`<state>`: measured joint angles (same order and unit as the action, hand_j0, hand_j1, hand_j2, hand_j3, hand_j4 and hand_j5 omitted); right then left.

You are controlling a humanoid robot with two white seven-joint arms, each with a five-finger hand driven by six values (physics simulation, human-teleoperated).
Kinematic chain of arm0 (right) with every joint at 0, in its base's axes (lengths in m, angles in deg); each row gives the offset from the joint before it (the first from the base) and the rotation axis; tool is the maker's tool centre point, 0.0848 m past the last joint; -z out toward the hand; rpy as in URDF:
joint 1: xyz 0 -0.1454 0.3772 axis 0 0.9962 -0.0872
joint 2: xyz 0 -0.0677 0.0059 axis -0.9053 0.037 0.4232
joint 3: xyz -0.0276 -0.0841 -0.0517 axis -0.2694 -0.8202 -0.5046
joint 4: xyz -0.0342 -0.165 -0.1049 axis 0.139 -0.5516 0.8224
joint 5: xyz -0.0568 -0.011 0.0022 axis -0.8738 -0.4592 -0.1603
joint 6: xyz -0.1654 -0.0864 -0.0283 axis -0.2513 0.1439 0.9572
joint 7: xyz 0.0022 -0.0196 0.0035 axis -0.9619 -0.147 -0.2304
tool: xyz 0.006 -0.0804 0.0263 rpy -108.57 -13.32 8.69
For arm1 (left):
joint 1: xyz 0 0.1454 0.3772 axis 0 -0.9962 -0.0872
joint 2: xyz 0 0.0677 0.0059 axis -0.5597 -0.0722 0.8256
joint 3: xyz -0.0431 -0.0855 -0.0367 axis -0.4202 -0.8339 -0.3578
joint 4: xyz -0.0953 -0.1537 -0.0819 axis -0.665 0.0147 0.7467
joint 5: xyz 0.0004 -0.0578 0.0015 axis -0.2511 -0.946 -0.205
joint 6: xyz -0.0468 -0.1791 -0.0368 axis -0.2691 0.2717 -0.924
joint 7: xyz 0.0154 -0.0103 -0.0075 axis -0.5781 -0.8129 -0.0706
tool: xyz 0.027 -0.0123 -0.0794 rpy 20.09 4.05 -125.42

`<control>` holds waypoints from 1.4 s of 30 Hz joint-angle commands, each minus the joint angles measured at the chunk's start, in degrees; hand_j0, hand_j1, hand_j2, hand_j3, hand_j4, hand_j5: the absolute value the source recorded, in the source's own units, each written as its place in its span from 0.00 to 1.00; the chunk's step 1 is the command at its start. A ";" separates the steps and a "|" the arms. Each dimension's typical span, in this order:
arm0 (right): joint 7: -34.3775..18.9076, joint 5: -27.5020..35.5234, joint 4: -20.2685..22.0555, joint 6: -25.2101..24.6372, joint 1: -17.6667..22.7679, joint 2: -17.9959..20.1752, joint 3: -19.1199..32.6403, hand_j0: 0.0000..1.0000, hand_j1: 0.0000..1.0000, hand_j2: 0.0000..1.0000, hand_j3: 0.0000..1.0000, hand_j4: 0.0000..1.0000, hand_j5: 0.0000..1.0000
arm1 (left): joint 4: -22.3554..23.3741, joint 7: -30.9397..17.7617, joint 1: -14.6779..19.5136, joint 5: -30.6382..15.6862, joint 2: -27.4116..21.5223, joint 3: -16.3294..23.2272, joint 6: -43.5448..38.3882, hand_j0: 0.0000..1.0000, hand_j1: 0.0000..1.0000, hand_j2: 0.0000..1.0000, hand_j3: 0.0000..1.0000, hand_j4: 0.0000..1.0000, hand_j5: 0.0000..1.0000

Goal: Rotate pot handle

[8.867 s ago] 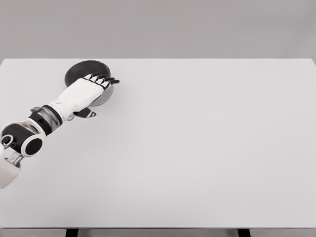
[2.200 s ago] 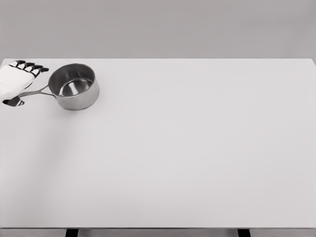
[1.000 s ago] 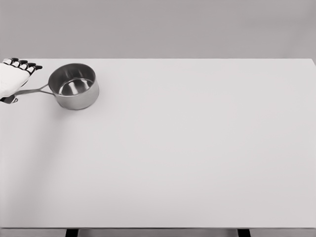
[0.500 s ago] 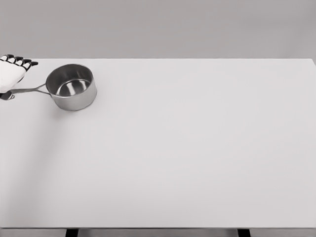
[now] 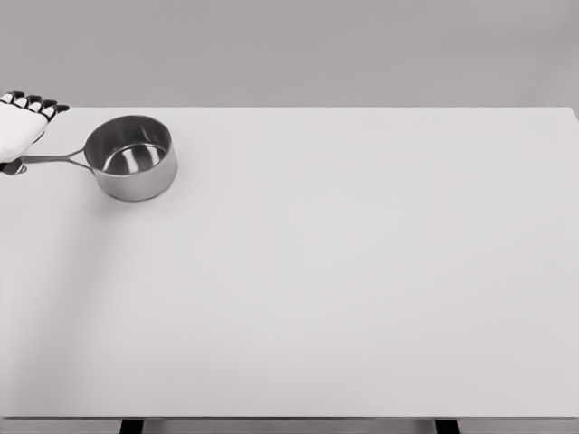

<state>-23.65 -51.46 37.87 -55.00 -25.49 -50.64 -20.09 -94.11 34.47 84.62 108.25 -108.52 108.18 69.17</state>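
At far left of table (image 5: 362, 271): steel pot (image 5: 134, 159), upright, near the back edge, handle (image 5: 56, 159) pointing left toward the edge. Left hand (image 5: 20, 128) partly cut off by the frame, over the handle's end, dark fingertips (image 5: 47, 106) extended. Grip on handle: cannot tell. Right hand out of view.
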 commanded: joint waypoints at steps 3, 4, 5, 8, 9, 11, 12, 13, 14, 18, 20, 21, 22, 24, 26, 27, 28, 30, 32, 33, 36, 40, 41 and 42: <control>-0.01 -0.03 0.00 0.02 0.00 0.01 0.01 1.00 1.00 1.00 1.00 1.00 1.00 | 0.77 0.03 0.09 0.33 0.12 -0.07 0.02 1.00 1.00 1.00 1.00 1.00 1.00; -0.01 -0.03 0.00 0.02 0.00 0.01 0.01 1.00 1.00 1.00 1.00 1.00 1.00 | 0.85 0.03 0.09 0.24 0.21 -0.07 0.02 1.00 1.00 1.00 1.00 1.00 1.00; -0.01 -0.03 0.00 0.02 0.00 0.01 0.01 1.00 1.00 1.00 1.00 1.00 1.00 | 0.85 0.03 0.09 0.33 0.38 0.02 0.02 1.00 1.00 1.00 1.00 1.00 1.00; -0.09 -0.03 0.00 0.02 0.00 0.01 0.01 1.00 1.00 1.00 1.00 1.00 1.00 | 1.03 0.03 0.35 0.33 0.65 0.02 0.02 1.00 1.00 1.00 1.00 1.00 1.00; -0.01 -0.03 0.00 0.02 0.00 0.01 0.01 1.00 1.00 1.00 1.00 1.00 1.00 | 1.29 0.03 0.53 0.33 0.65 0.02 0.02 1.00 1.00 1.00 1.00 1.00 1.00; -0.01 -0.03 0.00 0.02 0.00 0.01 0.01 1.00 1.00 1.00 1.00 1.00 1.00 | 1.29 0.03 0.62 0.33 0.74 0.11 0.02 1.00 1.00 1.00 1.00 1.00 1.00; -0.01 -0.03 0.00 0.02 0.00 0.01 0.01 1.00 1.00 1.00 1.00 1.00 1.00 | 1.29 0.03 0.70 0.33 0.74 0.20 0.02 1.00 1.00 1.00 1.00 1.00 1.00; -0.01 -0.03 0.00 0.02 0.00 0.01 0.01 1.00 1.00 1.00 1.00 1.00 1.00 | 1.29 0.03 0.70 0.33 0.74 0.11 0.02 1.00 1.00 1.00 1.00 1.00 1.00; -0.01 -0.03 0.00 0.02 0.00 0.01 0.01 1.00 1.00 1.00 1.00 1.00 1.00 | 1.29 0.03 0.70 0.33 0.91 0.11 0.02 1.00 1.00 1.00 1.00 1.00 1.00; -0.01 -0.03 0.00 0.02 0.00 0.01 0.01 1.00 1.00 1.00 1.00 1.00 1.00 | 1.56 0.03 1.05 1.29 1.35 0.20 0.10 1.00 1.00 1.00 1.00 1.00 1.00; -0.01 -0.03 0.00 0.02 0.00 0.01 0.01 1.00 1.00 1.00 1.00 1.00 1.00 | 1.91 0.03 1.05 1.29 1.53 0.20 0.02 1.00 1.00 1.00 1.00 1.00 1.00; -0.09 -0.03 0.00 0.02 0.00 0.01 0.01 1.00 1.00 1.00 1.00 1.00 1.00 | 1.91 0.03 1.05 1.29 1.53 0.20 0.10 1.00 1.00 1.00 1.00 1.00 1.00; -0.01 -0.03 0.00 0.02 0.00 0.01 0.01 1.00 1.00 1.00 1.00 1.00 1.00 | 1.91 0.03 1.14 1.21 1.53 0.20 0.11 1.00 1.00 1.00 1.00 1.00 1.00; -0.01 -0.03 0.00 0.02 0.00 0.01 0.01 1.00 1.00 1.00 1.00 1.00 1.00 | 1.91 0.03 1.49 1.21 1.53 0.20 0.10 1.00 1.00 1.00 1.00 1.00 1.00; -0.01 -0.03 0.00 0.02 0.00 0.01 0.01 1.00 1.00 1.00 1.00 1.00 1.00 | 2.00 0.03 1.49 1.21 1.53 0.20 0.11 1.00 1.00 1.00 1.00 1.00 1.00; -0.01 -0.03 0.00 0.02 0.00 0.01 0.01 1.00 1.00 1.00 1.00 1.00 1.00 | 2.00 -0.06 1.49 1.29 1.53 0.28 0.11 1.00 1.00 1.00 1.00 1.00 1.00; -0.01 -0.03 0.00 0.02 0.00 0.01 0.01 1.00 1.00 1.00 1.00 1.00 1.00 | 2.08 -0.06 1.58 1.29 1.61 0.20 0.10 1.00 1.00 1.00 1.00 1.00 1.00; -0.01 -0.03 0.00 0.02 0.00 0.01 0.01 1.00 1.00 1.00 1.00 1.00 1.00 | 2.08 -0.06 1.58 1.29 1.61 0.28 0.02 1.00 1.00 1.00 1.00 1.00 1.00; -0.01 -0.03 0.00 0.02 0.00 0.01 0.01 1.00 1.00 1.00 1.00 1.00 1.00 | 2.08 -0.06 1.58 1.29 1.61 0.28 0.02 1.00 1.00 1.00 1.00 1.00 1.00; -0.09 -0.03 0.00 0.02 0.00 0.01 0.01 1.00 1.00 1.00 1.00 1.00 1.00 | 2.08 -0.06 1.58 1.29 1.61 0.28 0.02 1.00 1.00 1.00 1.00 1.00 1.00; -0.01 -0.03 0.00 0.02 0.00 0.01 0.01 1.00 1.00 1.00 1.00 1.00 1.00 | 2.08 -0.15 2.11 1.38 1.62 0.28 0.11 1.00 1.00 1.00 1.00 1.00 1.00; -0.01 -0.03 0.00 0.02 0.00 0.01 0.01 1.00 1.00 1.00 1.00 1.00 1.00 | 2.08 -0.15 2.11 1.47 1.70 0.28 0.11 1.00 1.00 1.00 1.00 1.00 1.00; -0.01 -0.03 0.00 0.02 0.00 0.01 0.01 1.00 1.00 1.00 1.00 1.00 1.00 | 2.08 -0.15 2.11 1.47 1.70 0.28 0.11 1.00 1.00 1.00 1.00 1.00 1.00; -0.01 -0.03 0.00 0.02 0.09 0.01 0.01 1.00 1.00 1.00 1.00 1.00 1.00 | 2.08 -0.15 2.11 1.47 1.70 0.28 0.11 1.00 1.00 1.00 1.00 1.00 1.00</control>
<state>-23.64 -51.46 37.87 -55.00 -25.49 -50.64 -20.09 -92.02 34.30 86.73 109.62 -106.76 108.51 69.25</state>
